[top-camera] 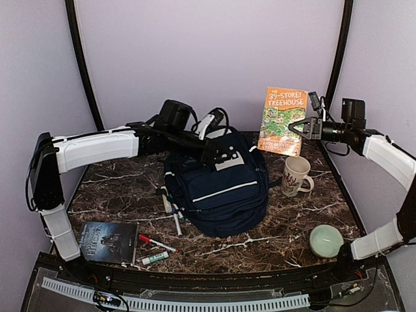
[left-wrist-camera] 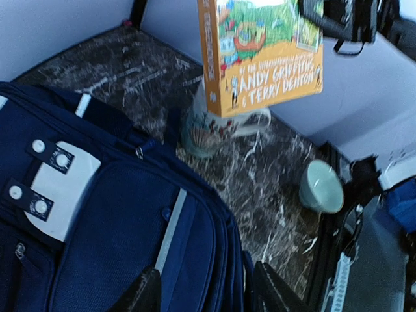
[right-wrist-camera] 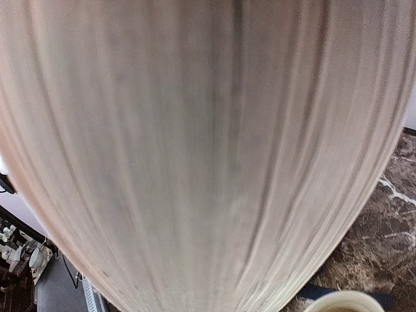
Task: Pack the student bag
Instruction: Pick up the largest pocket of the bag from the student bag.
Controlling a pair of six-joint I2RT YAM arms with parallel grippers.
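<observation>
Raised right tool [top-camera: 296, 127] pinches the book [top-camera: 281, 117] aloft; left tool [left-wrist-camera: 207, 294] hangs part-open over the student bag [top-camera: 224, 195].

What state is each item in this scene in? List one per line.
student bag: lying front-up on the table.
Treehouse book: held upright in the air.
right gripper: shut on Treehouse book.
left gripper: open, over student bag.
mug: upright.
green bowl: upright, empty.
dark book: closed, lying flat.
red marker: lying flat.

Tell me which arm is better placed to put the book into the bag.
Right. The right tool grips the book, raised near the bag. The left tool is at the bag's top and holds no book.
</observation>
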